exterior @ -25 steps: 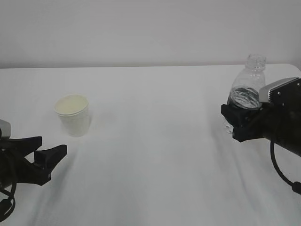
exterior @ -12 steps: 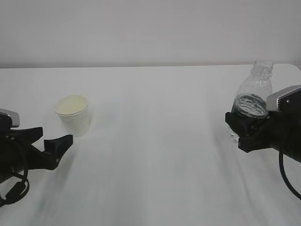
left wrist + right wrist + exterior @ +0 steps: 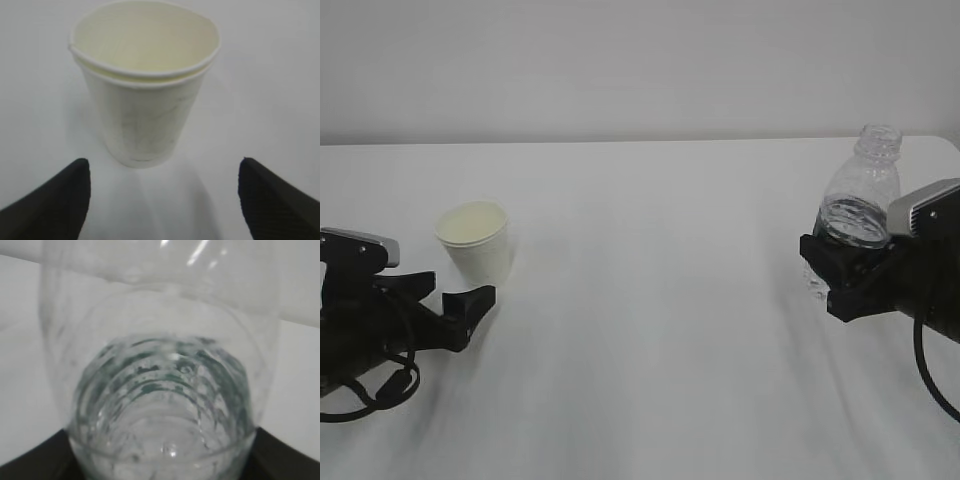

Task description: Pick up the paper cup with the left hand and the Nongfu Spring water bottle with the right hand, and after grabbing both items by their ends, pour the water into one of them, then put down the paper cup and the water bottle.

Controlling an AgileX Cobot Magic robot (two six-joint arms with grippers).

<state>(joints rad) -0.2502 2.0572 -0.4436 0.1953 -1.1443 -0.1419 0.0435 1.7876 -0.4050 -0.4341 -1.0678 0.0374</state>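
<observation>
Your work surface is a plain white table [image 3: 650, 250], matte and smooth, bare apart from two items.

Your left hand [image 3: 445, 300] is the bulkiest thing on it: a thick black arm with looping cables and a grey block at the wrist. Its two blunt, finely textured black fingers [image 3: 47, 202] stand spread wide and grip nothing. The paper cup [image 3: 475, 243] stands upright just ahead of the fingertips, in line with the gap and apart from both. The left wrist view shows its tapered white wall [image 3: 145, 120], a rolled rim and a pale cream interior.

Your right hand [image 3: 845, 275], black with a light grey block on top, is clamped around the Nongfu Spring water bottle [image 3: 858, 205] at its lower body. The bottle rises upright above the jaws: clear ribbed plastic, threaded uncapped neck. The water [image 3: 165, 410] shows through the wall, colourless.
</observation>
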